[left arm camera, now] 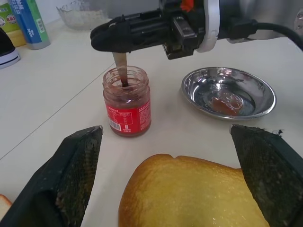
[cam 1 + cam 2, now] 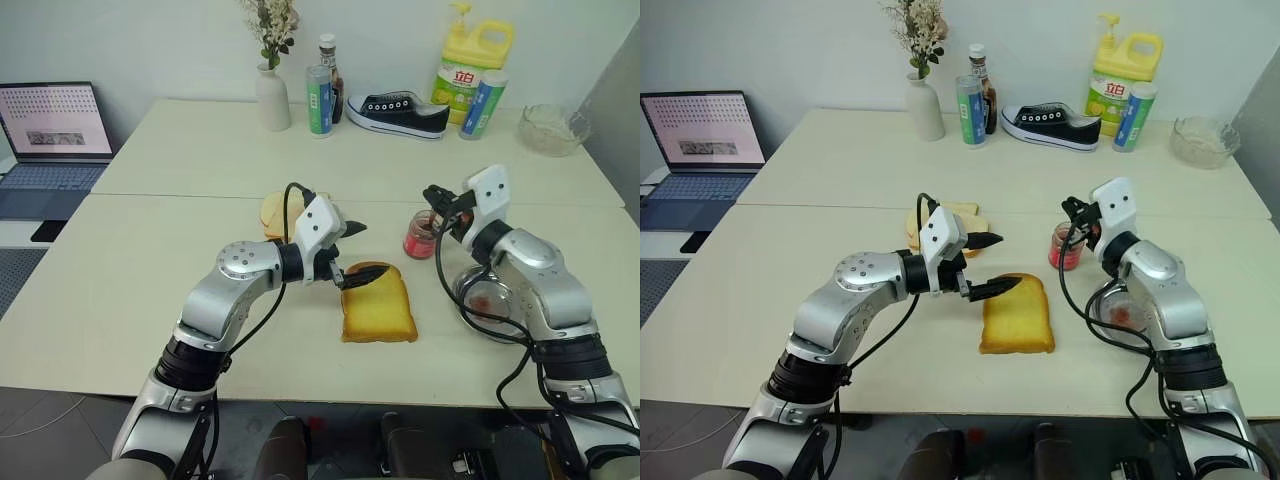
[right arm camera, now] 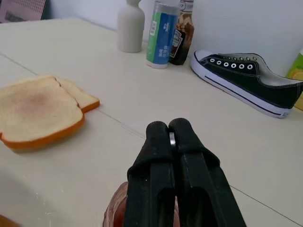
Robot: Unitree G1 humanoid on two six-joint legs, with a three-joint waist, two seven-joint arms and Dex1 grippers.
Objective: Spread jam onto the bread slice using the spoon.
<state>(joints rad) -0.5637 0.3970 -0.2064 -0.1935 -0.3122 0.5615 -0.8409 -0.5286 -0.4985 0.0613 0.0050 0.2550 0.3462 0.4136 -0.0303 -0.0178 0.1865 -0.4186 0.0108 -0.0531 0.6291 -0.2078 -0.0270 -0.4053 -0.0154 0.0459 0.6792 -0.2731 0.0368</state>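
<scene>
We see the jam (image 1: pixel 127 106) in its small glass jar with a red label, standing open on the cream table (image 2: pixel 150 270) to the right of the bread slice (image 2: pixel 378 303), which lies flat near the table's front edge with its rounded top pointing away from us. The spoon (image 1: pixel 120 68) hangs straight down into the jar's mouth, its thin metal handle pinched between the pressed-together black fingers of our right gripper (image 1: pixel 110 36), which reaches level over the jar; the bowl of the spoon is sunk in the jam and we cannot make it out. Just beside the jar, on its right, sits a round shallow steel dish (image 1: pixel 228 92) with a red smear in its middle. Our left gripper (image 2: pixel 357 252) hovers over the far left corner of the bread slice with its two fingers spread wide and nothing between them, one finger above the crust and the other farther back. Behind that gripper lie two paler slices (image 3: pixel 40 108), one overlapping the other, well apart from the jar. Along the far side of the table stand a white vase (image 2: pixel 272 97) with dried flowers, a blue-green can (image 2: pixel 319 100), a dark sauce bottle (image 2: pixel 331 75), a black sneaker (image 2: pixel 398 113), a yellow detergent jug (image 2: pixel 472 70) and a glass bowl (image 2: pixel 551 128). A laptop (image 2: pixel 52 135) is open off to the left.
</scene>
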